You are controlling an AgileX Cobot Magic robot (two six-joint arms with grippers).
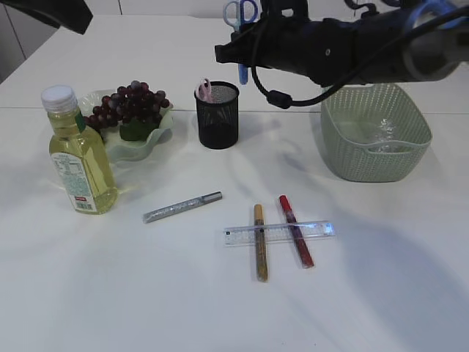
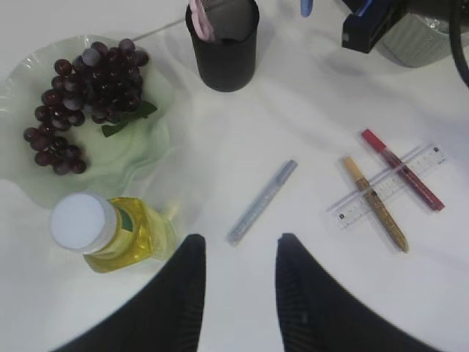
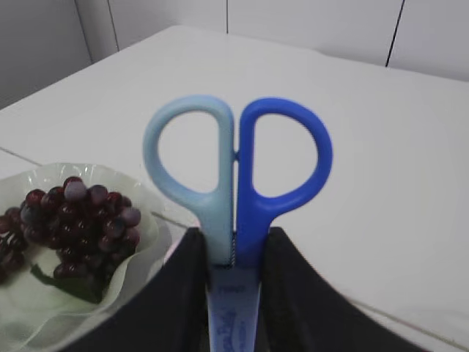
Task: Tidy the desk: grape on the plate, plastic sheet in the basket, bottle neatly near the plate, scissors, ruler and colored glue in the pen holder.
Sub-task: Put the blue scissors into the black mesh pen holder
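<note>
Right wrist view: scissors (image 3: 236, 183) handles close-up

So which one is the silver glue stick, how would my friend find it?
Start at the tall yellow oil bottle with the white cap on the left. Just to its right, alone on the white table, lies the glittery silver glue pen. The gold glue pen and red glue pen lie across the clear ruler; the silver one doesn't.

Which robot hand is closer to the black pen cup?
Right. The right gripper, holding the scissors, hangs just above the pen holder. The left gripper hovers farther off, near the bottle.
</note>
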